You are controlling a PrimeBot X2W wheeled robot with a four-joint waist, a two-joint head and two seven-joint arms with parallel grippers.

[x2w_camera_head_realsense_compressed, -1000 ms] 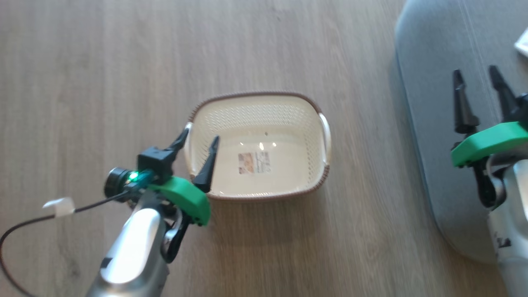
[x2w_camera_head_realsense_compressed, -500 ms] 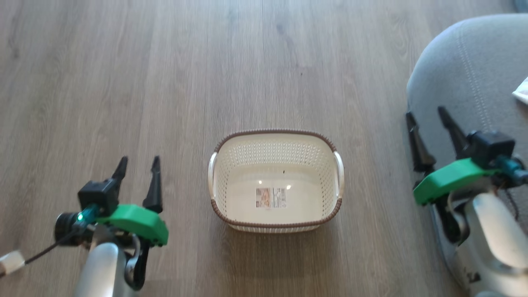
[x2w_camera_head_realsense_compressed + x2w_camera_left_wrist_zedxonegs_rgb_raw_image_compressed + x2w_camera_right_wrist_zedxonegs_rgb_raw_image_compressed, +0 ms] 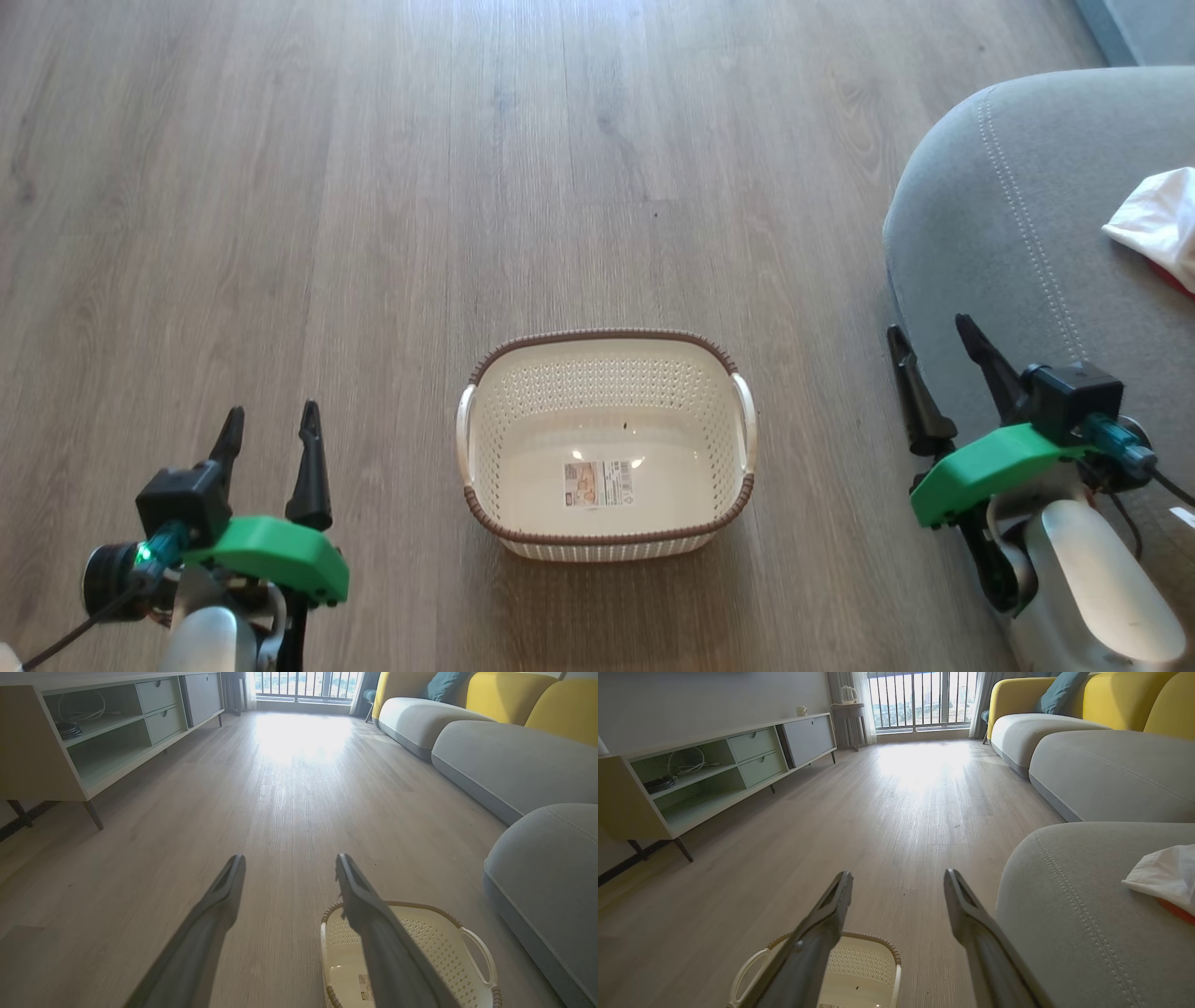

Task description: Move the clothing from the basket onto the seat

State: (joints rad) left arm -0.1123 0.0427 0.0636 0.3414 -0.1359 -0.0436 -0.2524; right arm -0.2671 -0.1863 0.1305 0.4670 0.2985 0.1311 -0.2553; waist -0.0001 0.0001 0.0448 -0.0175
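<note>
Clothing (image 3: 1158,224) is seen lying on the seat (image 3: 990,215), white cloth over a sliver of red, cut off by the head view's right edge. The basket (image 3: 602,334) stands empty on the floor (image 3: 373,187), so the task is judged not yet done. The left gripper (image 3: 271,411) and right gripper (image 3: 928,325) are spread open and nothing is held. The garment could be dragged off if brushed by the right arm; the light basket could be knocked likewise.

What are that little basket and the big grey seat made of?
The basket looks like glossy cream plastic: moulded holes, light glints on its floor; the brown rim imitates weave. The seat seems matte grey fabric over padding, with visible stitching.
</note>
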